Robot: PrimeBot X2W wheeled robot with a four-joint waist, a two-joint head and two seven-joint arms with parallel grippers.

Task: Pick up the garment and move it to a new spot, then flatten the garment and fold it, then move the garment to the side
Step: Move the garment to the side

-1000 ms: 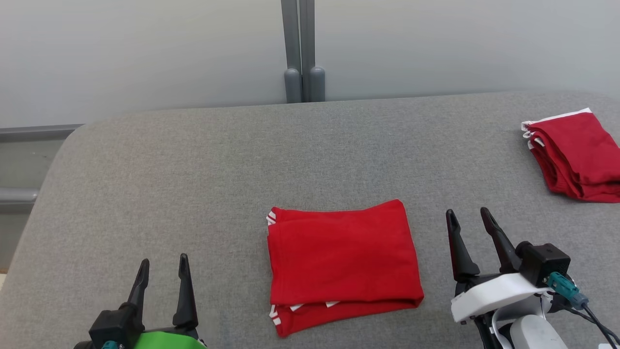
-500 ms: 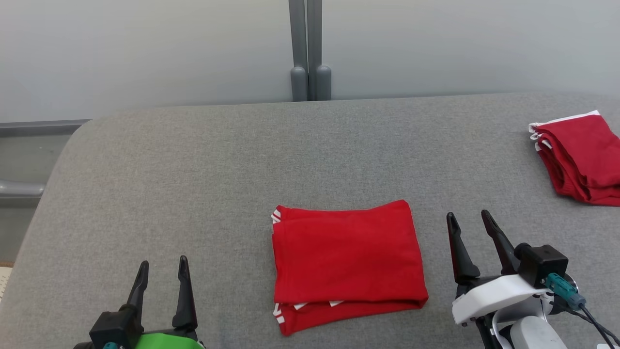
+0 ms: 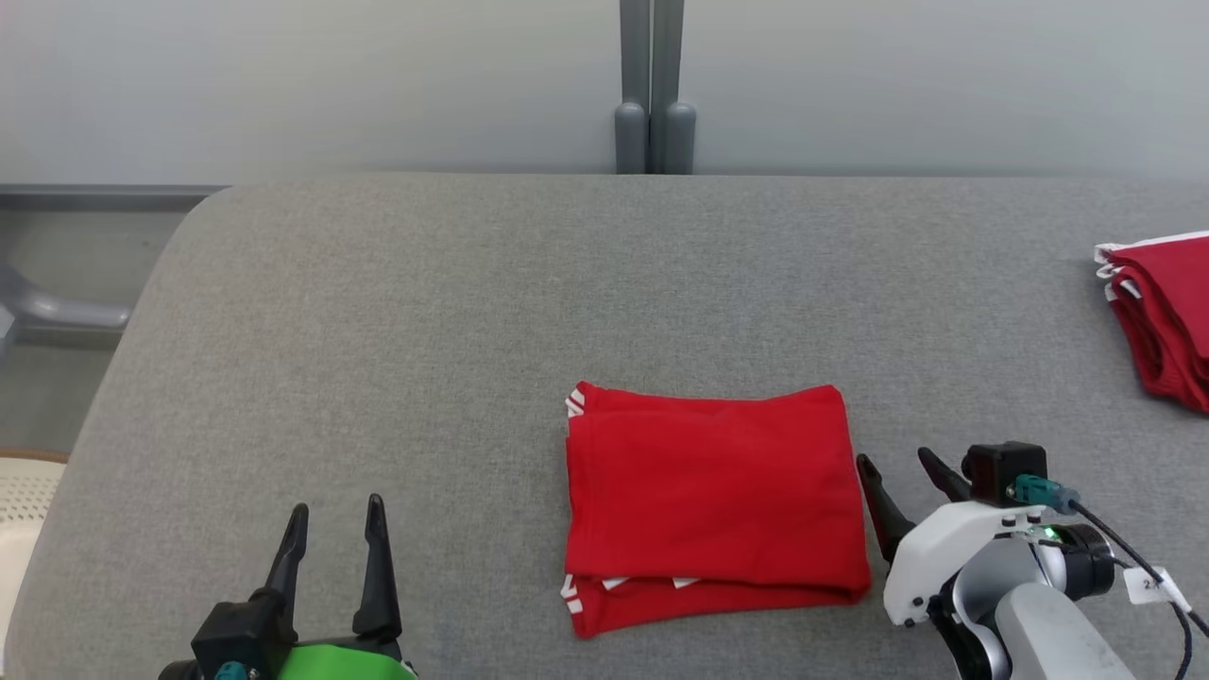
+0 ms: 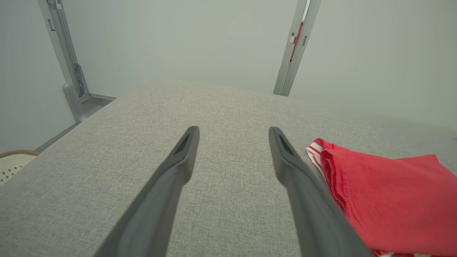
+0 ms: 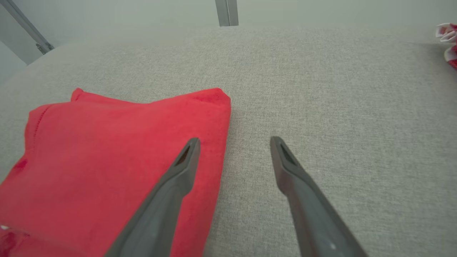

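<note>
the whole head view has slid sideways since a second ago, so the camera has turned. the two grey upright posts (image 3: pixel 652 94) and everything on the grey fabric-covered table (image 3: pixel 425 312) now sit further right in the frame. the red folded garment with white trim (image 3: pixel 713 501) has not itself moved. it lies flat in the lower middle of the frame, a neat rectangle.

what has really changed is the right gripper (image 3: pixel 894 458). its two dark fingers stood well off the garment's right edge and now sit just beside it, lower in the frame and tilted in. in the right wrist view one finger overlaps that edge while the other is over bare table; whether it touches i cannot tell. its jaws stand wide, holding nothing. the left gripper (image 3: pixel 337 505), at lower left, is equally wide and empty, well apart from the garment.

i judge flattening and folding done. the approach looks like the start of taking the garment aside.

count: two grippers, one folded garment in the middle, and one further red-and-white pile (image 3: pixel 1166 321) at the right edge, whose number of pieces i cannot tell. there are also two posts and one table.
</note>
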